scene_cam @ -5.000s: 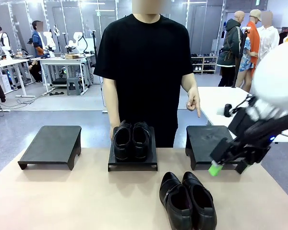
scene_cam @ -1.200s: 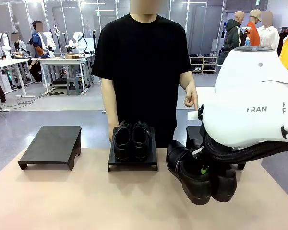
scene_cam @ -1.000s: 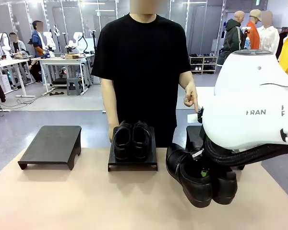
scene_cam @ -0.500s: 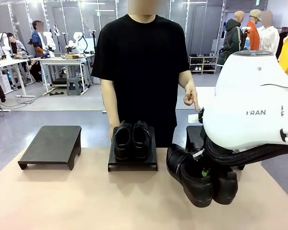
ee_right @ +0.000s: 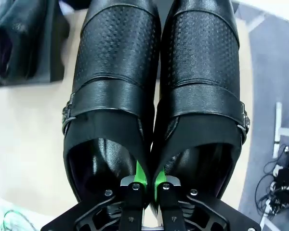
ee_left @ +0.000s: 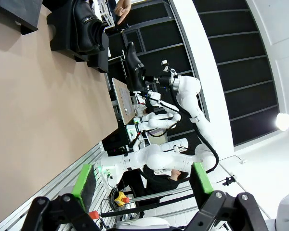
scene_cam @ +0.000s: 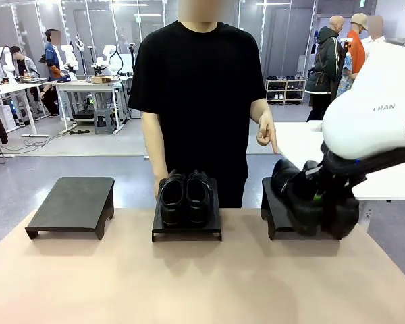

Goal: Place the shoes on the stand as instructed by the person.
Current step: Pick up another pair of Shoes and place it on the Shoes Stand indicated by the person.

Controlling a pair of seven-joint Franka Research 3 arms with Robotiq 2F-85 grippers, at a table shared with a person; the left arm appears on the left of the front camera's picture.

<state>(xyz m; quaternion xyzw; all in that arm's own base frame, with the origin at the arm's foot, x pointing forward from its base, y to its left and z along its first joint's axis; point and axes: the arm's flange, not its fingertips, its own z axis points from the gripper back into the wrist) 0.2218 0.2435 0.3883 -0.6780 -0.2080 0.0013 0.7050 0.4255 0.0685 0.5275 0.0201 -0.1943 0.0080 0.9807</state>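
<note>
Right tool is clamped tight on the inner walls of a pair of shoes, one green pad inside each shoe, and the pair hangs from it side by side.

Front view now: the right arm comes in from the right with that held pair in the air over the right-hand stand, toes tipped up and away from the camera; whether the soles touch the stand, I cannot tell. The person stands at the far side of the desk, the hand with a finger pointing down at that right stand. The other pair sits on the middle stand, heels toward us. A left stand sits well apart from the middle one.

Over to the left wrist view, rolled sideways: the left tool has its green-padded fingers spread wide, nothing between them, up off the desk. Farther off, a stand with a shoe on it, and beyond it a shoe carried by the right arm. A pointing hand shows at the top edge.

Right wrist view: both shoes have perforated toes and a strap with a metal buckle, and the stand with the other pair lies at upper left.
</note>
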